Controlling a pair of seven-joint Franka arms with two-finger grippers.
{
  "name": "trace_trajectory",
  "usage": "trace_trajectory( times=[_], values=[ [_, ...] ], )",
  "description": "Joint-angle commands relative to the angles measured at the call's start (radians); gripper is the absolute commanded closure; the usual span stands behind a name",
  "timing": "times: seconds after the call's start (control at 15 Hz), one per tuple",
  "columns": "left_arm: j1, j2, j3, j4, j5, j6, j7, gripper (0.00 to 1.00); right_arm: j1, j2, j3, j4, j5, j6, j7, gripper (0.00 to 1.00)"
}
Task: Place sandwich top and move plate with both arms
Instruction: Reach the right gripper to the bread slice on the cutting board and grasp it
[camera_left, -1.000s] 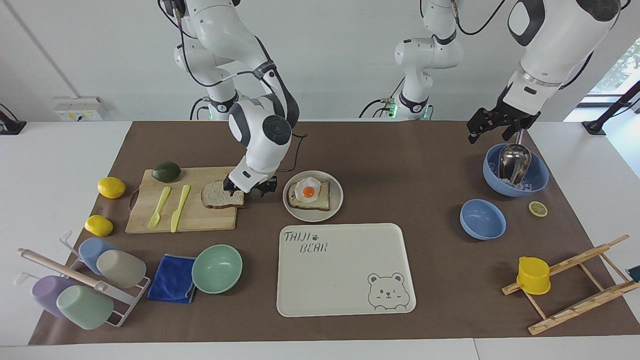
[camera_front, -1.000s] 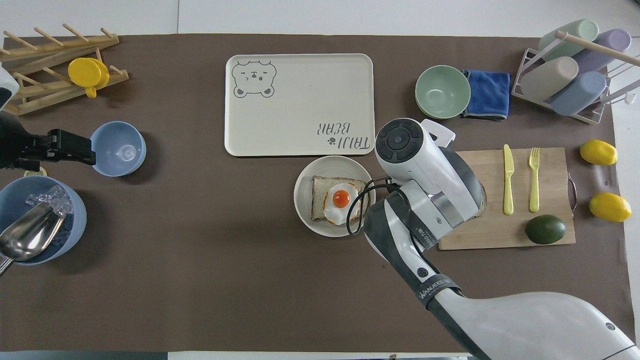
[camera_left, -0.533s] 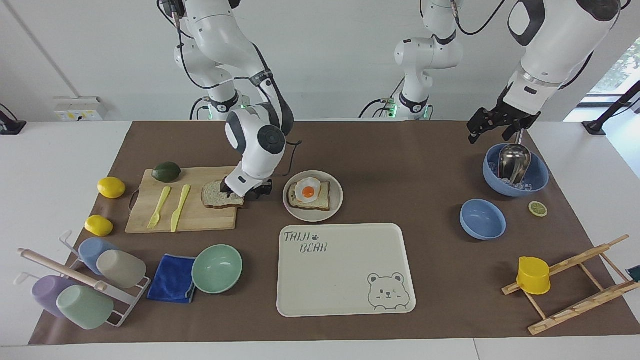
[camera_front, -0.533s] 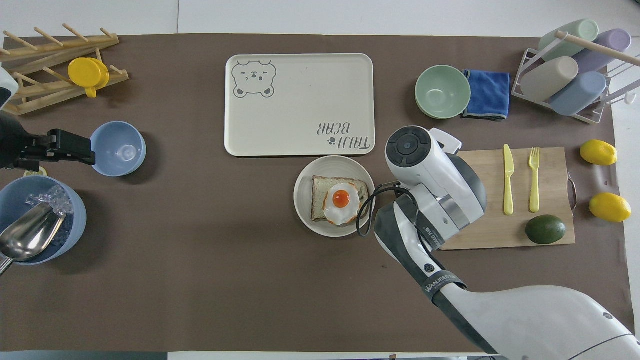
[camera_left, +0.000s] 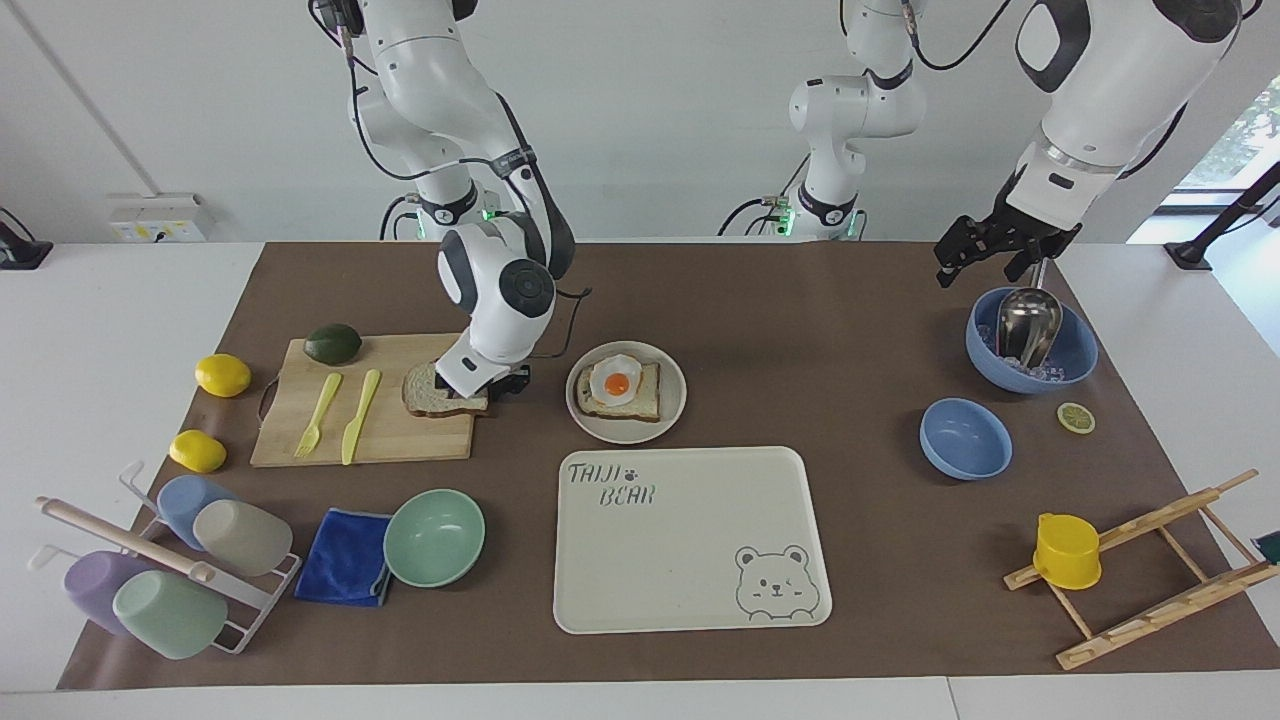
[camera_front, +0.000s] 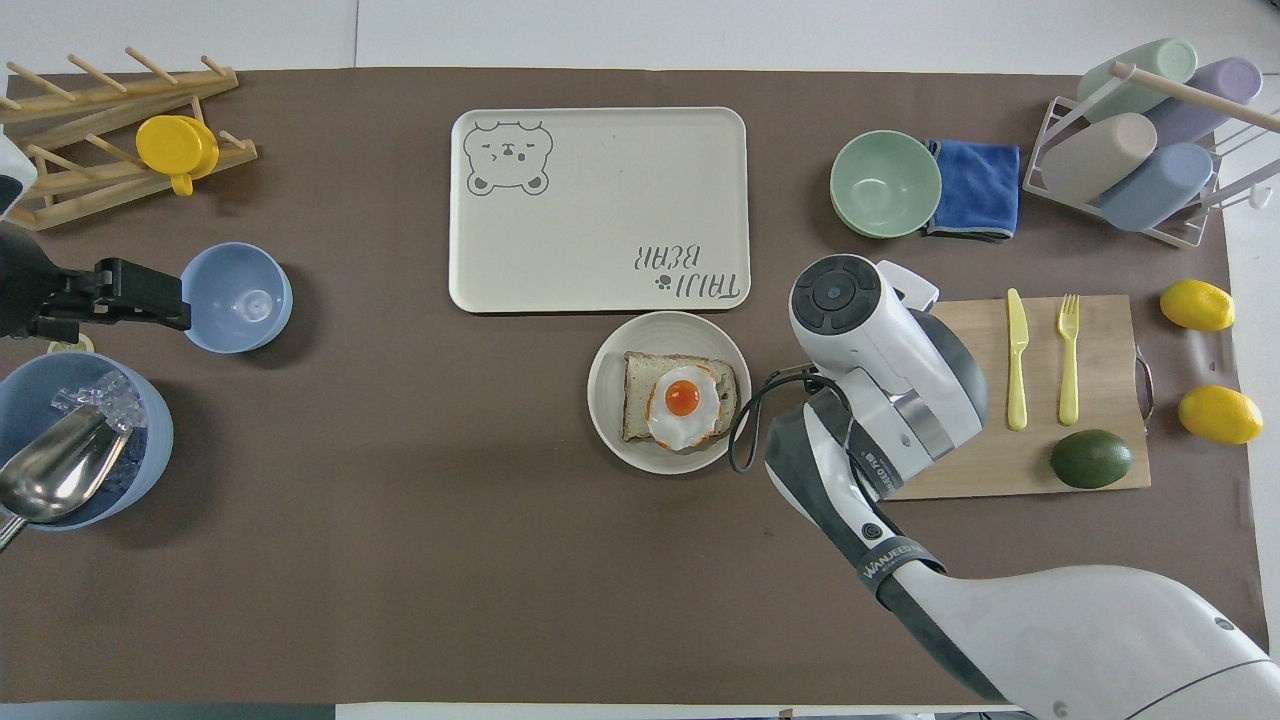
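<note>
One speckled sandwich top (camera_left: 440, 393) with brown crust lies flat under the right claw (camera_left: 482, 385), grip unclear

**Readable lettering on the table and arm**

The cream tray (camera_left: 690, 540) carries "TAIJI BEAR" in outline capitals with a small paw print after the first word — set in the corner nearest the plate, with a bear face drawn in the corner diagonally across. A dark band on the right arm (camera_front: 893, 560) reads "WANJEED" — any further letters are unclear.
</note>
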Motion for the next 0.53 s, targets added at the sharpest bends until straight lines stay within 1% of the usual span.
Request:
trace_trajectory(
  times=[0.0, 0.07, 0.13, 0.2, 0.27, 0.33, 0.4, 0.47],
  values=[
    [0.009, -0.012, -0.003, -0.005, 0.008, 0.001, 0.011, 0.0, -0.006, -0.026, 0.008, -0.033, -0.025, 0.024, 0.039, 0.25],
    [0.009, -0.012, -0.003, -0.003, 0.008, -0.001, 0.011, 0.0, -0.006, -0.026, 0.009, -0.033, -0.025, 0.024, 0.039, 0.26],
    [0.009, -0.012, -0.003, -0.003, 0.008, -0.001, 0.011, 0.0, -0.006, -0.026, 0.009, -0.035, -0.025, 0.024, 0.038, 0.29],
    [0.009, -0.012, -0.003, -0.005, 0.007, -0.004, 0.011, 0.0, -0.006, -0.026, 0.009, -0.035, -0.025, 0.024, 0.036, 0.35],
    [0.009, -0.012, -0.003, -0.003, 0.008, -0.002, 0.011, 0.0, -0.006, -0.026, 0.009, -0.035, -0.025, 0.025, 0.034, 0.54],
    [0.009, -0.012, -0.003, -0.003, 0.008, -0.002, 0.011, 0.0, -0.006, -0.026, 0.009, -0.035, -0.025, 0.024, 0.031, 0.82],
    [0.007, -0.012, -0.003, -0.003, 0.008, -0.002, 0.011, 0.0, -0.008, -0.026, 0.008, -0.035, -0.025, 0.021, 0.024, 1.0],
    [0.007, -0.012, -0.003, -0.005, 0.008, -0.002, 0.011, 0.0, -0.006, -0.026, 0.009, -0.032, -0.025, 0.019, 0.024, 1.0]
  ],
)
